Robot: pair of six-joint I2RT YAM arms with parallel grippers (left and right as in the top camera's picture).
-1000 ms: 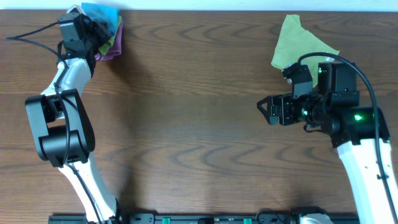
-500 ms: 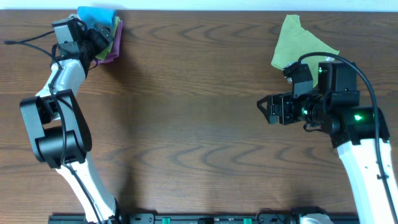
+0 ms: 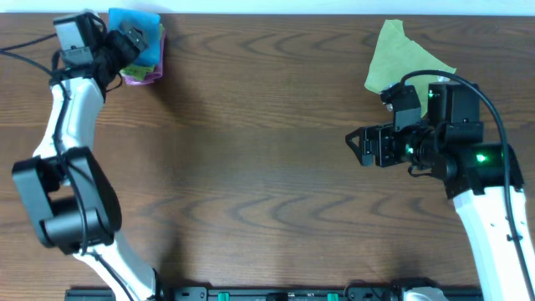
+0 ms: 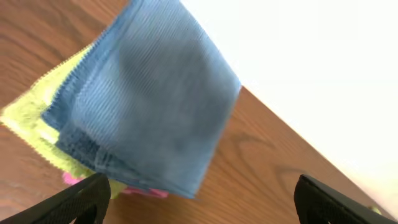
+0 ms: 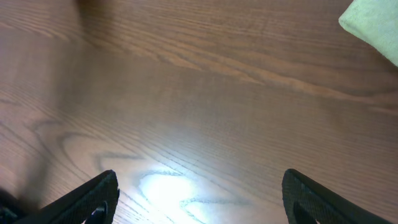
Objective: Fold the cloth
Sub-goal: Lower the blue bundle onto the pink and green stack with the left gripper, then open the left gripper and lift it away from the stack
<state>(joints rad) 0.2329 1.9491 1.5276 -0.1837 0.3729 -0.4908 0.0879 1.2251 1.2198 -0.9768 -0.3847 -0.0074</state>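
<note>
Dark wood-grain table carrying a crumpled lime-green cloth at far right and, at its far-left corner, the sky-blue microfibre cloth topping a stack of green and purple cloths, just ahead of the spread-fingered left gripper; right gripper likewise spread above bare wood.

Overhead downward, wrists close (cloth shared)

Cloth: ribbed matt blue fabric. Table: dark wood grain, slight sheen. Lime-green cloth: matt fabric.
</note>
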